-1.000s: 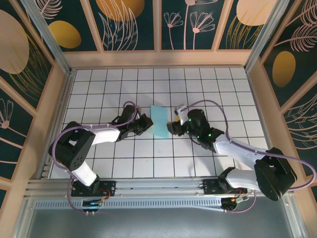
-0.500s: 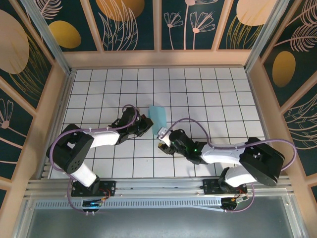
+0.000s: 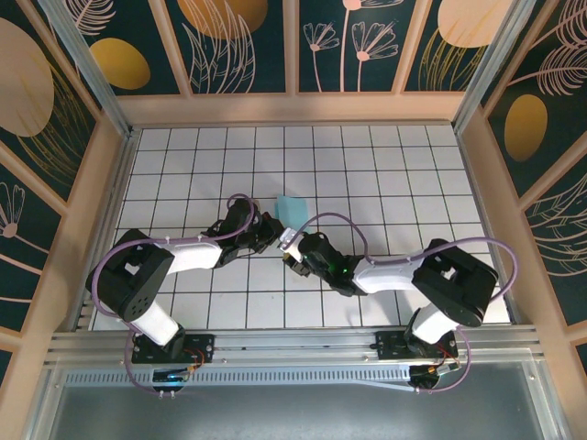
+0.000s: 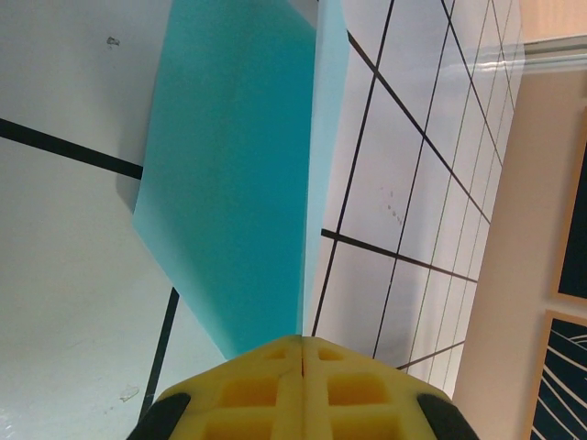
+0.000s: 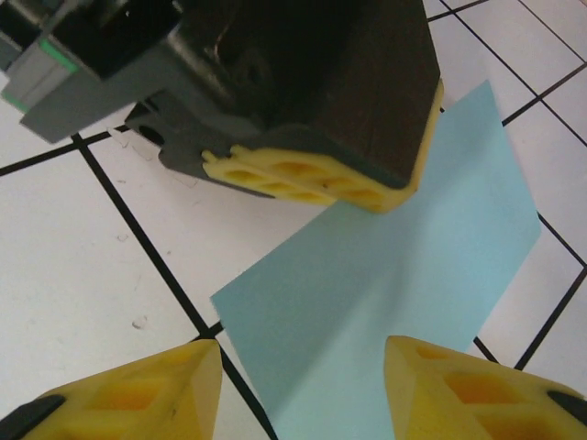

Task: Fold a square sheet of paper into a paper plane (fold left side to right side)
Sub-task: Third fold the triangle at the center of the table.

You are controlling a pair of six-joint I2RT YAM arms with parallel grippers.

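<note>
The square sheet of paper (image 3: 293, 209) is turquoise and lies mid-table, looking like a narrow folded strip from above. My left gripper (image 3: 272, 229) sits at its near-left edge. In the left wrist view its yellow fingers (image 4: 275, 362) are pressed together on the paper's (image 4: 238, 165) edge, and the sheet rises away from them. My right gripper (image 3: 291, 246) hovers just in front of the sheet's near end, next to the left one. In the right wrist view it (image 5: 301, 353) stands open over the paper (image 5: 394, 257), with the left gripper's pads (image 5: 312, 179) resting on the sheet beyond.
The white grid table (image 3: 367, 165) is ringed by a wooden rim and patterned walls (image 3: 293, 46). Both arms bend inward and crowd the table's middle. An aluminium rail (image 3: 275, 346) runs along the near edge by the arm bases.
My right arm has swung from the paper's right side round to its near end, close to the left gripper, and its jaws have narrowed slightly. The left gripper has stayed shut in place.
</note>
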